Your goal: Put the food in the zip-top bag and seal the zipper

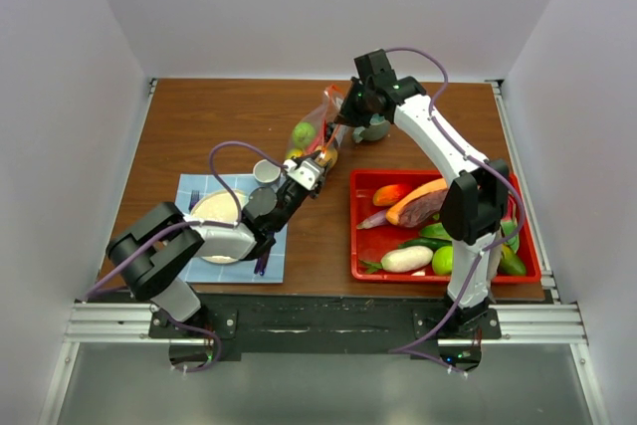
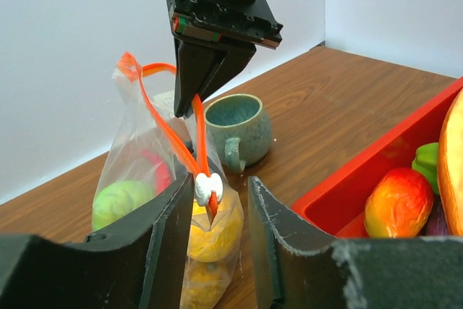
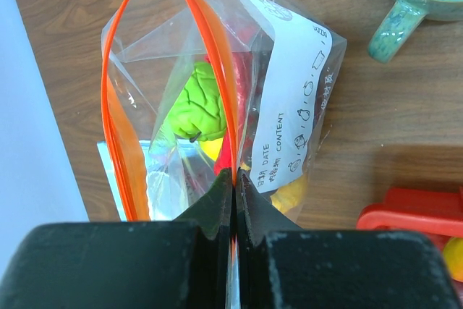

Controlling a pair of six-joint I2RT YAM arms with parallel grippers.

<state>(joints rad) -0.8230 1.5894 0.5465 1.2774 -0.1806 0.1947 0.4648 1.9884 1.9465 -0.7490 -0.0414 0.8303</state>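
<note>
The clear zip-top bag [image 1: 312, 133] stands upright at mid-table and holds a green fruit [image 3: 197, 103], yellow fruits [image 2: 210, 233] and something red. Its orange zipper [image 3: 210, 41] gapes open at the top. My right gripper [image 3: 234, 175] is shut on one side of the zipper strip and holds the bag up; it also shows in the left wrist view [image 2: 189, 103]. My left gripper [image 2: 217, 187] is open, its fingers on either side of the white slider [image 2: 208, 187] at the bag's end. More food lies in the red tray [image 1: 354, 236]: a carrot [image 1: 418, 196], a white radish [image 1: 408, 259] and green pieces.
A teal mug [image 1: 373, 129] stands just right of the bag, also in the left wrist view [image 2: 237, 129]. A blue mat with a plate [image 1: 214, 211] and a small cup [image 1: 266, 172] lie at the left. The tray wall [image 2: 362, 171] is close on the left gripper's right.
</note>
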